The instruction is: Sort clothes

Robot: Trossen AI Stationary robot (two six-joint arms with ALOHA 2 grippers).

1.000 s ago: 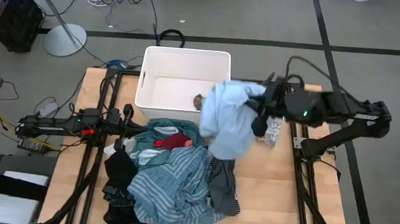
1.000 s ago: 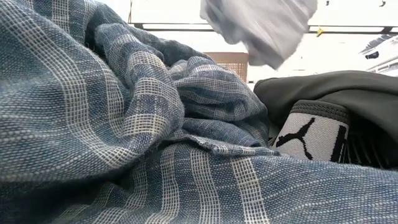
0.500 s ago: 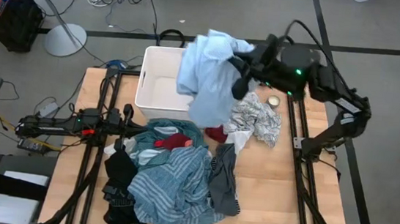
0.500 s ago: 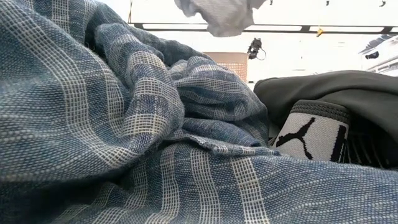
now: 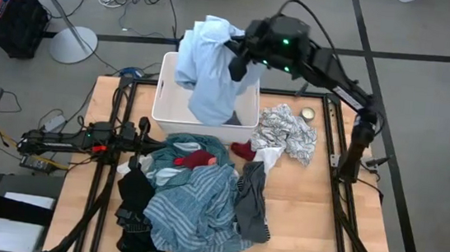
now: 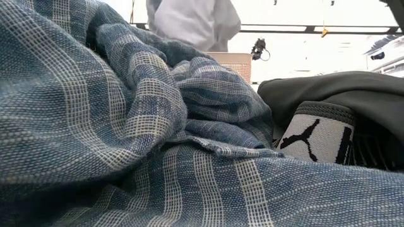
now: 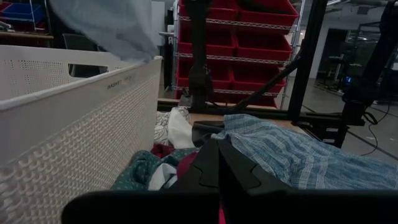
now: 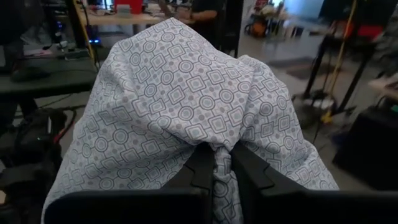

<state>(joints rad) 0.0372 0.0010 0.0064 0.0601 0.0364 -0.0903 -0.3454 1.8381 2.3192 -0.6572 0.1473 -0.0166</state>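
Held garment: a light blue garment [image 5: 208, 71], printed with small squares and dots as the right wrist view shows [image 8: 186, 106], hangs in loose folds above the white tub [image 5: 164, 95].
Right tool: the right tool [image 5: 238, 59] is clenched on the top of that cloth, raised over the tub's far right part; its fingers [image 8: 200, 169] pinch a gathered fold.
Left tool: the left tool [image 5: 146, 137] is clenched on nothing, low at the bench's left side just in front of the tub; the fingers [image 7: 217, 168] meet at a point.
Pile: blue-striped cloth [image 5: 196, 206], teal piece [image 5: 183, 147], red piece [image 5: 197, 158], black pieces [image 5: 134, 192] and a grey garment [image 5: 253, 199] lie heaped on the bench [image 5: 315, 226] before the tub.
Apart: a white-grey patterned piece [image 5: 286, 134] lies right of the tub, close beside it.
Open room: bare wood shows at the bench's right and front right corner.
Hidden: the hanging cloth covers much of the tub's inside; the low view is filled by striped fabric [image 6: 126, 126], with the grey garment's waistband [image 6: 319, 135] at its right.
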